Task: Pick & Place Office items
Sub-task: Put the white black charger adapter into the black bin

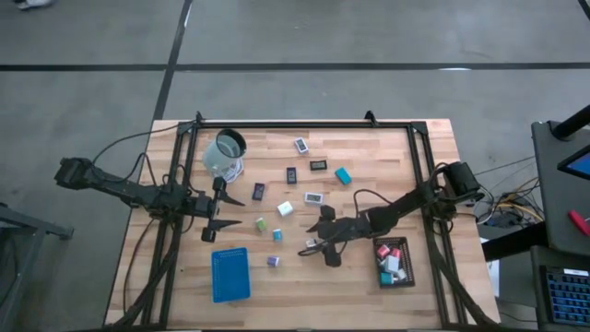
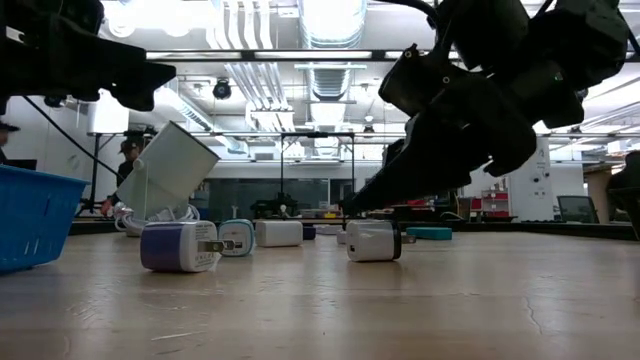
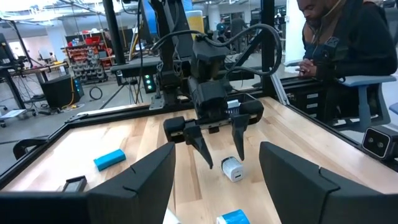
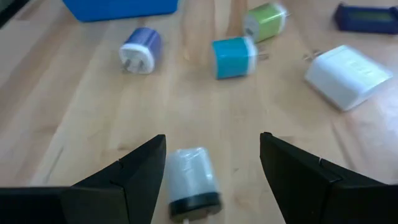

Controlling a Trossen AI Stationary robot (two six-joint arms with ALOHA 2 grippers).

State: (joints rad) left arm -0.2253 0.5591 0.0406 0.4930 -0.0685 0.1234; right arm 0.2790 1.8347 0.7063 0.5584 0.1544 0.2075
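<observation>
The office items lie scattered on the wooden table (image 1: 387, 157): a purple block (image 4: 140, 50), a teal block (image 4: 233, 56), a green block (image 4: 264, 20), a larger white block (image 4: 348, 74) and flat dark rectangles (image 1: 291, 174). A small white plug block (image 4: 193, 180) lies on its side on the table. My right gripper (image 4: 211, 140) is open and tips down over it, one finger on either side, apart from it. My left gripper (image 1: 230, 211) is open and held level at the table's left, holding nothing.
A black tray (image 1: 394, 263) holding several pieces sits at the near right. A blue tray (image 1: 230, 274) lies at the near left. A clear cup (image 1: 224, 154) stands at the far left. A person (image 3: 348, 43) is beyond the table's right side.
</observation>
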